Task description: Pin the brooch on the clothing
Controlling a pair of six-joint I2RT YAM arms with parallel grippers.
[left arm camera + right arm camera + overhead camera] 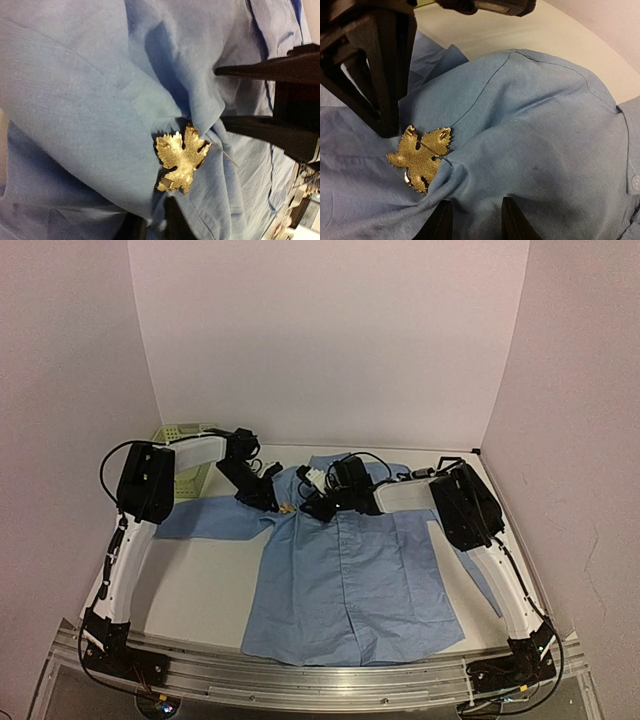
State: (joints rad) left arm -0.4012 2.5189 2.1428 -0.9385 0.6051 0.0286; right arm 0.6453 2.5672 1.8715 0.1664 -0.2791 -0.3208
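The brooch (421, 157), a small golden metal leaf with toothed edges, lies on the light blue button-up cotton shirt (350, 580), on the chest part just beside the collar, on the side of the left arm. A thin pin sticks out at its edge. The shirt is spread flat on the white table (200, 590). The right gripper (476, 215) rests partly open on the shirt just beside the brooch. The tips of the left gripper (266, 498) stand on the fabric at the other side of the brooch. Its claw is nearly pressed together.
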